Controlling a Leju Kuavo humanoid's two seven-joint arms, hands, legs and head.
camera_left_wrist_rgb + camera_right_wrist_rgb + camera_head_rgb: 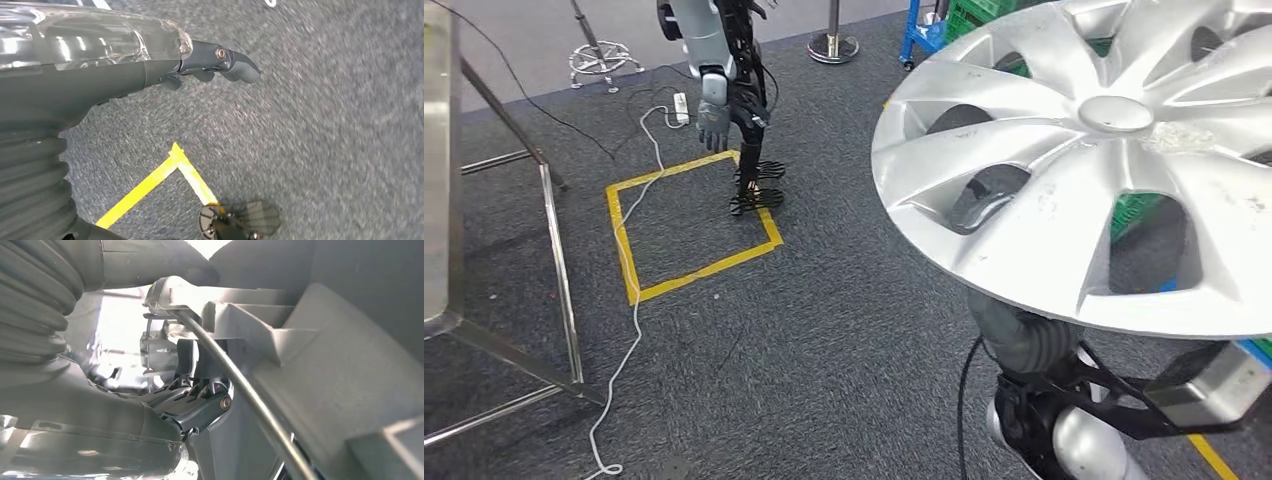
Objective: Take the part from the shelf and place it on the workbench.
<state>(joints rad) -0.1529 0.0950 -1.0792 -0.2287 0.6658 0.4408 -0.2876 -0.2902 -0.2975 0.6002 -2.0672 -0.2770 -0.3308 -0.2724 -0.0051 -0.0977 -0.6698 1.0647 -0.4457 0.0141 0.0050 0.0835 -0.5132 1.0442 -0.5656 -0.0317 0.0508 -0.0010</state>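
Observation:
The part is a large silver hubcap (1104, 160) with curved spokes, held up tilted at the right of the head view. My right hand (982, 207) grips it from underneath, and dark fingers show through a spoke opening. In the right wrist view the fingers (202, 397) wrap the hubcap's grey ribbed back (320, 370) beside its wire ring (235, 375). My left hand (713, 112) hangs beside my body over the carpet, fingers loosely apart and holding nothing. In the left wrist view that left hand (215, 62) is above the grey carpet.
A steel workbench (442, 200) on slanted legs stands at the left edge. A yellow tape square (692, 225) and a white cable (636, 330) lie on the grey carpet. A stanchion base (833, 45), a stool base (604, 60) and a blue cart with green crates (944, 25) stand farther off.

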